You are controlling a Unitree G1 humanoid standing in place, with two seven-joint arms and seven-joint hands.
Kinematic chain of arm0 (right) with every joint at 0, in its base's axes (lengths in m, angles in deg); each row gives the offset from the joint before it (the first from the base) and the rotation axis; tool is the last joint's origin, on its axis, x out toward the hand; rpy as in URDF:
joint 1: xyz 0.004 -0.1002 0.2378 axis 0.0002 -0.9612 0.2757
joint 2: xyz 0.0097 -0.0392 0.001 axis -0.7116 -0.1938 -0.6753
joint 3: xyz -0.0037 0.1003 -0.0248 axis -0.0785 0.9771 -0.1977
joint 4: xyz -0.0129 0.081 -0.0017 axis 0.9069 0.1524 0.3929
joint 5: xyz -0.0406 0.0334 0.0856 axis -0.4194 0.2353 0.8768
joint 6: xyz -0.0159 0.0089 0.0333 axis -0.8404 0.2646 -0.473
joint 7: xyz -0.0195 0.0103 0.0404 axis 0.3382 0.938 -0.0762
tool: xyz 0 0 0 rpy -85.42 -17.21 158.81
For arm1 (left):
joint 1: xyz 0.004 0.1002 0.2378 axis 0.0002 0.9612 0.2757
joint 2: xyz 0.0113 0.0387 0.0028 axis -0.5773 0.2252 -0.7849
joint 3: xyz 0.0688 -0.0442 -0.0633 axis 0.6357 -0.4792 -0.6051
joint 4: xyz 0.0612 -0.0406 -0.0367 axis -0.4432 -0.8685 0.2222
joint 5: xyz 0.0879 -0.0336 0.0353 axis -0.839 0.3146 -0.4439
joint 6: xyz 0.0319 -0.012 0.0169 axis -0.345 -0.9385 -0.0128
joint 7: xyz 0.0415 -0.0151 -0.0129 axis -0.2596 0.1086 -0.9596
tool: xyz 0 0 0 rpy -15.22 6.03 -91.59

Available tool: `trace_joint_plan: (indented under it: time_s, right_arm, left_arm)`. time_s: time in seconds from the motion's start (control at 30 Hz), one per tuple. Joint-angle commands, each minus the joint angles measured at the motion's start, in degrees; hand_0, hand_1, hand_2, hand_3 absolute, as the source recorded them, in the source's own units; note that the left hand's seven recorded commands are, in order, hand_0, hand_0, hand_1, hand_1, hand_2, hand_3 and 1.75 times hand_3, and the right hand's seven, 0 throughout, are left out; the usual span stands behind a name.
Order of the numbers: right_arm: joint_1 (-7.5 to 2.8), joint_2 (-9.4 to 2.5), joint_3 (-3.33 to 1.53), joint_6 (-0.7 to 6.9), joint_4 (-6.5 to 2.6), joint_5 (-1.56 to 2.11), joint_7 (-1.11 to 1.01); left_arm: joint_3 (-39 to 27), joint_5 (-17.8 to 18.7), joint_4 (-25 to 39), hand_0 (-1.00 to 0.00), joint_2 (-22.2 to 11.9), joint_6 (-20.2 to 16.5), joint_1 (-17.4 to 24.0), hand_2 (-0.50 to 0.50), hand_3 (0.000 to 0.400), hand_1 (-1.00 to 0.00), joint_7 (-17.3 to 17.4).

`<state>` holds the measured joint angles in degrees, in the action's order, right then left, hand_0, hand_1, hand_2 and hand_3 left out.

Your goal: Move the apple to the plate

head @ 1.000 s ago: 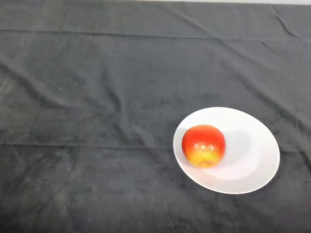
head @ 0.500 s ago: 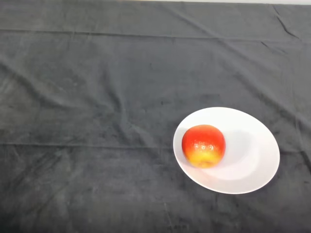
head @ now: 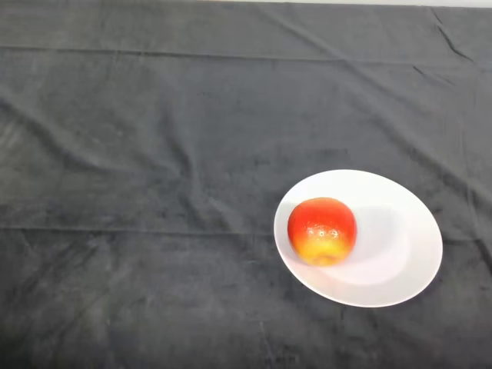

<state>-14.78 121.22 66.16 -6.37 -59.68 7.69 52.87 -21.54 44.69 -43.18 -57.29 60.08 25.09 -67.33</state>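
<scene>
Apple [head: 322, 231]: resting on the plate [head: 400, 254], inside its left half, close to the left rim but not over it. Red across the top and sides, fading to a yellow patch low on the near side. Round, with no clear long axis; stem and which end faces up not made out. A few small bright glints across the near face, just above the yellow patch.

Plate: white, round, shallow, plain. Holding the apple alone, with bare white surface to the right of the fruit and a soft shadow falling that way. No print, label or writing to read on apple or plate.

Cloth [head: 154, 192]: dark grey, covering the table on every side of the plate. Creased, with long folds running across above the plate, one more crossing level with the apple to its left, and short wrinkles toward the far right corner. A thin pale strip along the far edge, well beyond the plate.

Hand: nowhere visible, so finger state impossible to tell.
</scene>
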Motion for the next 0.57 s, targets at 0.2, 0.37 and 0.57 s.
trace_joint_plan:
  time_s: [0.2,0.37,0.57]
  right_arm:
    - [-4.4,-2.7,-1.41,0.54,-2.07,-1.24,-0.6]
    - [-4.41,-2.7,-1.41,0.55,-2.06,-1.23,-0.6]
    - [-4.41,-2.7,-1.41,0.55,-2.05,-1.23,-0.6]
  left_arm:
    - [-1.1,-1.2,0.7,0.0,-1.9,-1.3,2.2,0.0,0.0,0.0,0.9]
    - [-1.4,-1.5,0.8,0.0,-1.9,-1.4,2.2,0.0,0.0,0.0,1.0]
    - [-1.7,-1.9,0.9,0.0,-1.8,-1.6,2.2,0.0,0.0,0.0,1.1]
